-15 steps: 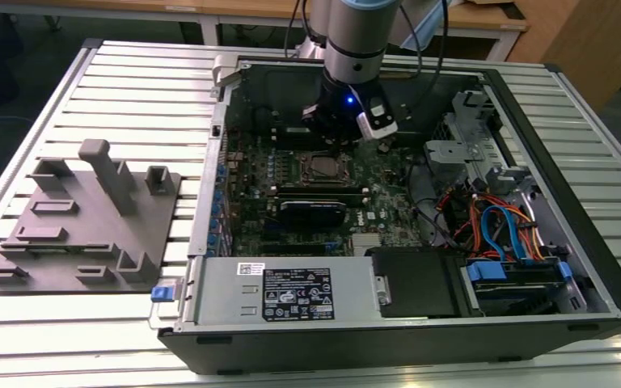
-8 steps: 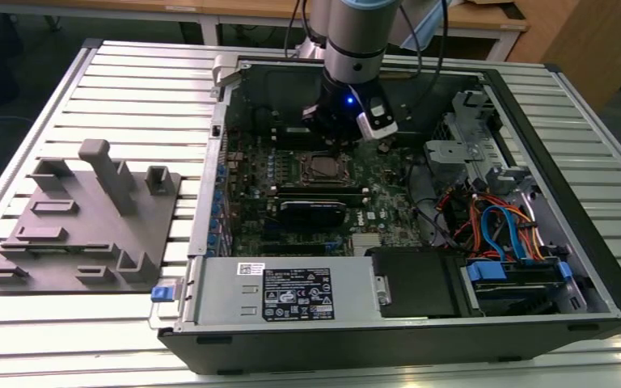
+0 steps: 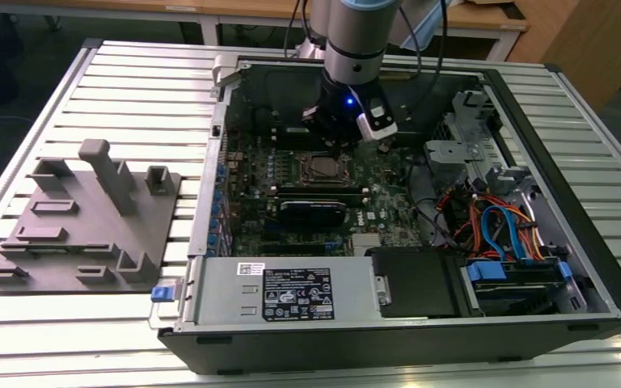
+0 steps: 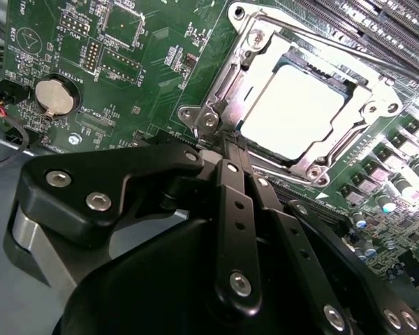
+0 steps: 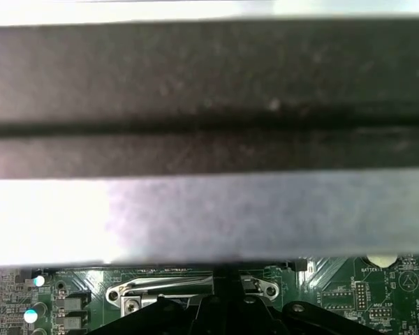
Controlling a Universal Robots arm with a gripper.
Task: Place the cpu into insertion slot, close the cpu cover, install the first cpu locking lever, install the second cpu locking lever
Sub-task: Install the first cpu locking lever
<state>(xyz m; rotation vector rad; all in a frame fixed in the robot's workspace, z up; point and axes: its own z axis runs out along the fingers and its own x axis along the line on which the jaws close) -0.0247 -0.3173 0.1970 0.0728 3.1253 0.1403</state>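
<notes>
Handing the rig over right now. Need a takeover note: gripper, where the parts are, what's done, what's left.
Gripper: shut, with its tips at a corner of the socket on the motherboard. I cannot tell whether it pinches anything.
Cpu: seated in the socket.
Cpu cover: down, framing the cpu.
Done: cpu placed, cover closed.
Left: the locking levers. One lever rod lies along the socket edge by the gripper tips; I cannot tell whether either lever is latched.
</notes>
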